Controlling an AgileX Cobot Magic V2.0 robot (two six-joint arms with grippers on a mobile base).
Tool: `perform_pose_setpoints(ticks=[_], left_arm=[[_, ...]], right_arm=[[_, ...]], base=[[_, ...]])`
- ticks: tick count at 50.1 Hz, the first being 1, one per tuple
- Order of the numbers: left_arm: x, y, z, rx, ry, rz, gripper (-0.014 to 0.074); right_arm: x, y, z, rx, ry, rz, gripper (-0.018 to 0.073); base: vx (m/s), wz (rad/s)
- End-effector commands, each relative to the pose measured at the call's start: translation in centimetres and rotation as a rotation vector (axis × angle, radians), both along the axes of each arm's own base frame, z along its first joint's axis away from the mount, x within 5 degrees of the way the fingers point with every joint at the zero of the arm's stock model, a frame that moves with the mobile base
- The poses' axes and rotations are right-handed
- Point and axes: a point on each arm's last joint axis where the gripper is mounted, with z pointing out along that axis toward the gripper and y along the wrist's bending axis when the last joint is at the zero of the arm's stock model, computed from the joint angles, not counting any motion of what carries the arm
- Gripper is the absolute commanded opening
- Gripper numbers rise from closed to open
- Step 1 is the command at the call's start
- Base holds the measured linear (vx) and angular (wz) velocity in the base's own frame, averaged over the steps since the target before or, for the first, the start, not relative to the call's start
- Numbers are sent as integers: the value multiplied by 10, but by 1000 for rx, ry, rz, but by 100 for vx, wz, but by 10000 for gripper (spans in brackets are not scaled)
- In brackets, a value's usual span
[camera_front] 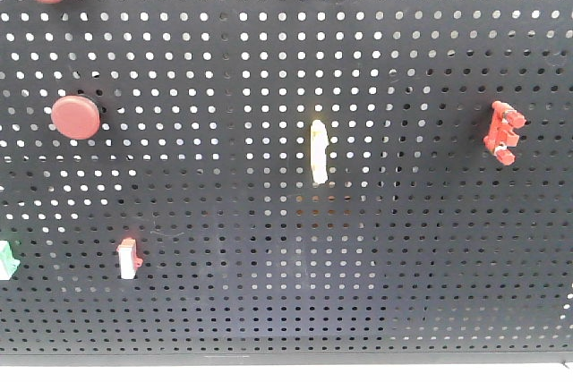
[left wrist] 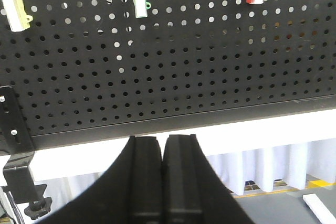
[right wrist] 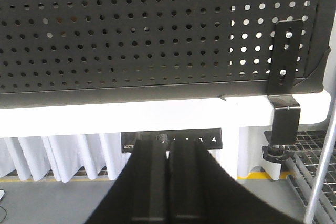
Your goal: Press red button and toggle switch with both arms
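Black pegboard (camera_front: 403, 266), red button (camera_front: 75, 117) at left, left hand (left wrist: 163, 148) clenched, right hand (right wrist: 167, 150) clenched.

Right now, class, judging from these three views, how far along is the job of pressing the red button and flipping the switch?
Done: nothing visibly. In hand: the left gripper and right gripper sit shut and empty below the pegboard, touching nothing. Left: pressing a red button and flipping a switch; the front view shows no arm near either.
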Motion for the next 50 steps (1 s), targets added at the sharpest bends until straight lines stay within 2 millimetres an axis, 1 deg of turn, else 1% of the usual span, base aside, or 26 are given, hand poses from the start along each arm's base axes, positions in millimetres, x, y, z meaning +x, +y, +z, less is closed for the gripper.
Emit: perform_pose_setpoints(ticks=[1,15,19,22,26,29,31,35,36,37,38,42,43,44,45,50], left_arm=[[0,1,-3,-19,-62,6,1],[0,1,-2,-19,-74,7,1],[0,1,5,-10,-149,15,1],[-2,2,14,-37,-237,22,1],[-7,4,35,-96,-371,25,1],[-11,4,51,-116,-429,22,1],[-16,5,67,-116,-458,18,1],[-23,4,92,-90,-434,11,1],[-24,4,101,-86,-422,8,1],[-28,4,113,-84,-423,5,1],[-29,4,119,-81,-415,3,1],[-32,4,152,-57,-380,-3,1],[-29,3,157,-52,-360,-5,1],[-31,3,167,-53,-369,-6,1],[-27,3,173,-51,-351,-7,1],[-16,1,214,-51,-330,-12,1]], right_arm=[[0,-1,5,-4,-89,-7,0],[0,-1,5,-4,-89,-7,0],[0,-1,5,-4,-89,-7,0],[0,-1,5,-4,-89,-7,0],[0,-1,5,-4,-89,-7,0],[0,-1,5,-4,-89,-7,0],[0,-1,5,-4,-89,-7,0],[0,-1,5,-4,-89,-7,0],[0,-1,5,-4,-89,-7,0],[0,-1,5,-4,-89,-7,0],[0,-1,5,-4,-89,-7,0],[0,-1,5,-4,-89,-7,0],[0,-1,5,-4,-89,-7,0],[0,-1,5,-4,-89,-7,0],[0,-1,5,-4,-89,-7,0],[0,-1,5,-4,-89,-7,0]], base=[[0,0],[0,0],[0,0],[0,0],[0,0],[0,0],[0,0],[0,0],[0,0],[0,0],[0,0],[0,0],[0,0],[0,0],[0,0],[0,0]])
